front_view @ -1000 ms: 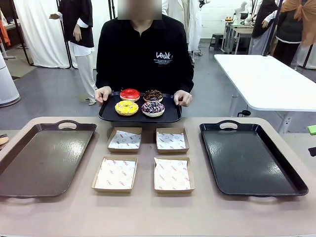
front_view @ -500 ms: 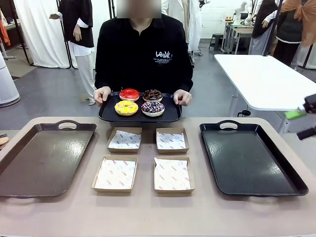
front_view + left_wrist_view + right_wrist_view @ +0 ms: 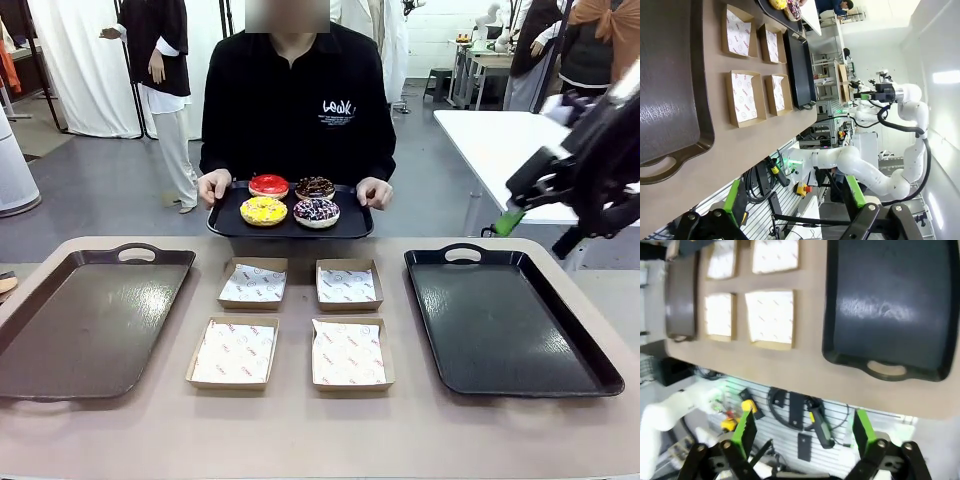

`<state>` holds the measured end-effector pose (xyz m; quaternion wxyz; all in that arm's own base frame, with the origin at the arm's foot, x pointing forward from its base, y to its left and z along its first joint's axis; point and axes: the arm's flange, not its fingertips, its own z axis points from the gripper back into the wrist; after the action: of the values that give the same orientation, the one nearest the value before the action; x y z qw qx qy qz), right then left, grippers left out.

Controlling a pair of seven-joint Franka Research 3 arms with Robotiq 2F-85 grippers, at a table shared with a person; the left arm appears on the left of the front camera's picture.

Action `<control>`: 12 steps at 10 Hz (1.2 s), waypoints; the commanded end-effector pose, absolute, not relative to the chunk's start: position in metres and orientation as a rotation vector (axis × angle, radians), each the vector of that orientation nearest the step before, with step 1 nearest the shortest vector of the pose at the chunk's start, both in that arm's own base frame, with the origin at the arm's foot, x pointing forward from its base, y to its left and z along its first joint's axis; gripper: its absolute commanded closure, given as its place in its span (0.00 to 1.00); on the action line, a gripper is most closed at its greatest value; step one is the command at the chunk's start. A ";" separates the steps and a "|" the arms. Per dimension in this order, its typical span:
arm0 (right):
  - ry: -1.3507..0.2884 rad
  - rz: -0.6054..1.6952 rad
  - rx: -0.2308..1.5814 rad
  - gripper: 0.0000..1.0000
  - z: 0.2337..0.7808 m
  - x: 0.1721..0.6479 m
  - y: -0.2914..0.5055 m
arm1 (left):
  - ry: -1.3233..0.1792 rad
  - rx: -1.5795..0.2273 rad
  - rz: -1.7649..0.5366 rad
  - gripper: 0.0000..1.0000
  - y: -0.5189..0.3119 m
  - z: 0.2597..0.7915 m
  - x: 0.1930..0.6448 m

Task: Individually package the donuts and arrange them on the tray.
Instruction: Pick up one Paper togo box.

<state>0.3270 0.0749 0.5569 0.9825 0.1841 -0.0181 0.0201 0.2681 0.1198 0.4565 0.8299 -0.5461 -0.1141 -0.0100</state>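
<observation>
**Front view: donuts on a hand-held tray, both grippers bare**

At the far left, my left gripper (image 3: 795, 197) sits low in the left wrist view, fingers spread wide with nothing between them. It is well away from anything it could disturb.

The brown tray (image 3: 90, 320) at lower left lies bare. The four paper-lined boxes (image 3: 232, 352) sit in the centre, and they look light. I judge that a pad dragging across one would skate it out of its grid.

The main worry is upper centre. The four donuts (image 3: 263, 210) ride on a dark serving tray (image 3: 290, 230), which the person's hands (image 3: 214, 186) hold in the air beyond the table's far edge. If I reach while it floats, a push could tip it or brush a knuckle. The icing looks glossy (likely soft), so a hard squeeze may smear or dent it.

The black tray (image 3: 500, 320) at right is bare. Above it, at upper right, hangs my right gripper (image 3: 540, 232), also splayed and holding nothing. A fast sweep toward the middle could clip the person's nearer hand.
</observation>
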 end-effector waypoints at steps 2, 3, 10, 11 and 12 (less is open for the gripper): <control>0.001 -0.002 0.149 0.00 0.518 0.356 0.137 | -0.253 -1.177 -0.027 0.00 0.121 0.458 0.268; -0.023 -0.010 0.111 0.00 0.499 0.357 0.161 | -0.253 -1.177 -0.027 0.00 0.121 0.458 0.268; -0.103 0.078 0.170 0.00 0.377 0.355 0.214 | -0.253 -1.177 -0.027 0.00 0.121 0.458 0.268; -0.093 0.101 0.179 0.00 0.368 0.348 0.222 | -0.253 -1.177 -0.027 0.00 0.121 0.458 0.268; -0.068 0.116 0.195 0.00 0.366 0.343 0.226 | -0.253 -1.177 -0.027 0.00 0.121 0.458 0.268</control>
<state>0.3470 0.2226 0.3671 0.9944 0.0819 -0.0362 0.0556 0.2679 0.1201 0.4565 0.8299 -0.5461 -0.1139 -0.0095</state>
